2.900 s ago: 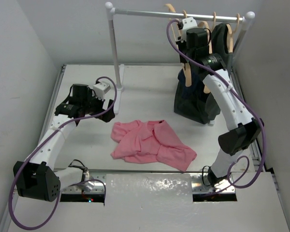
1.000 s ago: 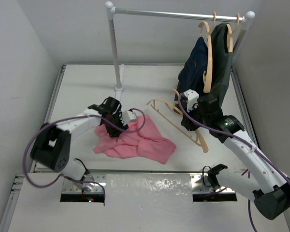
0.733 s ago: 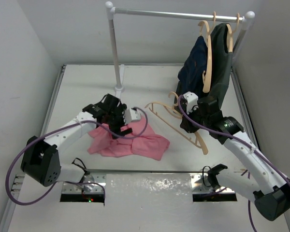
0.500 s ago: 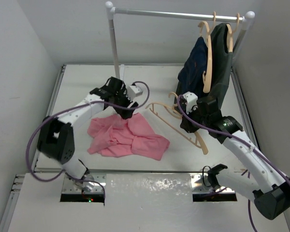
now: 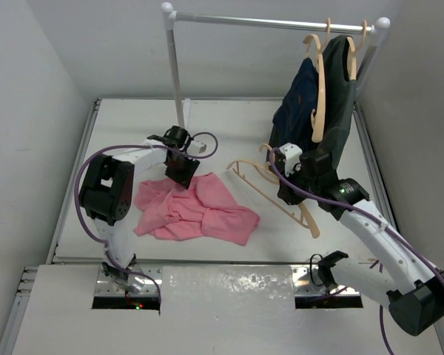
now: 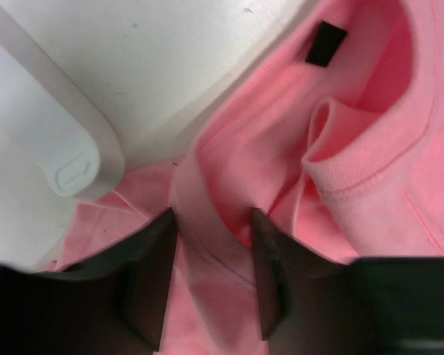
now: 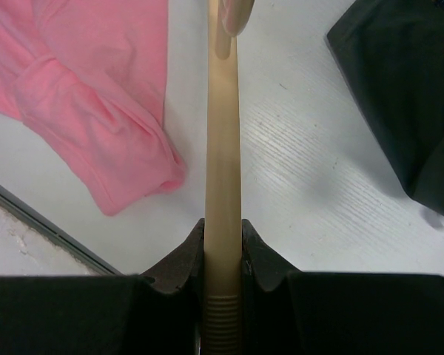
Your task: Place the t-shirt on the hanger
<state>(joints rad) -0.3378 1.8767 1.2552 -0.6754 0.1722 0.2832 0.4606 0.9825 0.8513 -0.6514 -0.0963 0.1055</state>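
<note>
My left claw (image 6: 211,220) is closing on a raised fold of the pink t-shirt (image 5: 200,211), close to its ribbed neckline. A small black tag (image 6: 325,43) sits inside the collar; I cannot read anything on it. The t-shirt lies crumpled on the white table (image 5: 133,126). My right claw (image 7: 223,233) is clamped around the tan hanger (image 7: 223,148), just right of the t-shirt.

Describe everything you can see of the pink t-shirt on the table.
The t-shirt is soft pink cloth, plain, with a ribbed collar and a small dark tag near the neck. It lies crumpled on the white table, not spread out. At its far edge a raised fold sits between the fingers of the left gripper, not yet pinched. One sleeve end lies near the hanger without touching it.
</note>
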